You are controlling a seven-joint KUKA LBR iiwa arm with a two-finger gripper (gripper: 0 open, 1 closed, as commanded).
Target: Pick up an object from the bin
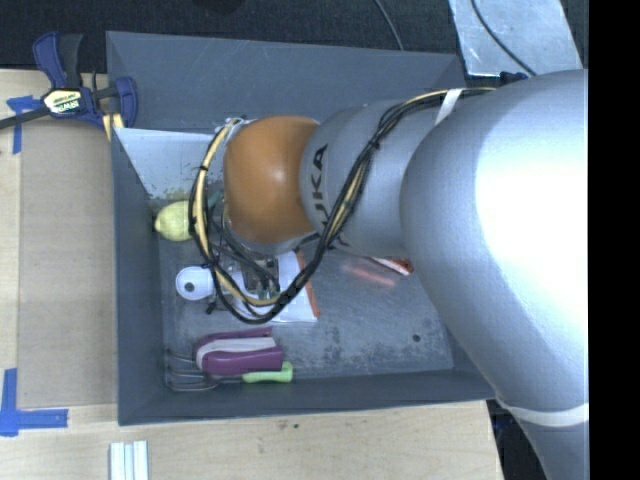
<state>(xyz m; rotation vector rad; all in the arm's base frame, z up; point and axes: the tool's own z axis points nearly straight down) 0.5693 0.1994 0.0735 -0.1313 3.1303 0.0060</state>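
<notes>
In the camera view, the arm comes in from the right of the frame. Its orange cover (265, 178) sits left of centre over the bin (300, 58). Your hand (250, 273) hangs just below that cover, low over the bin floor and wrapped in loops of black and yellow cables (215, 268). The cables and wrist hide it, so you cannot tell whether the hand is open or closed, and nothing can be seen gripped in it.

The thing nearest under the hand is a flat white card with an orange edge (300, 306). It lies on the bin floor just right of and below the hand, partly beneath it, and its visible edge runs roughly up and down the frame. Judging from this, the next move depends on that small offset to the lower right.

A white ring-shaped piece (190, 284) lies just left of the hand, and a yellow-green ball (172, 221) sits further to the upper left. A purple and pink brush (238, 353) lies near the bin's lower wall with its long axis across the frame, and a green handle (268, 373) lies just beneath it. A red and pink thing (380, 268) lies to the right, half under the arm.

The only writing you can read is the maker's name KUKA in dark letters on the silver wrist link, just right of the orange cover.
</notes>
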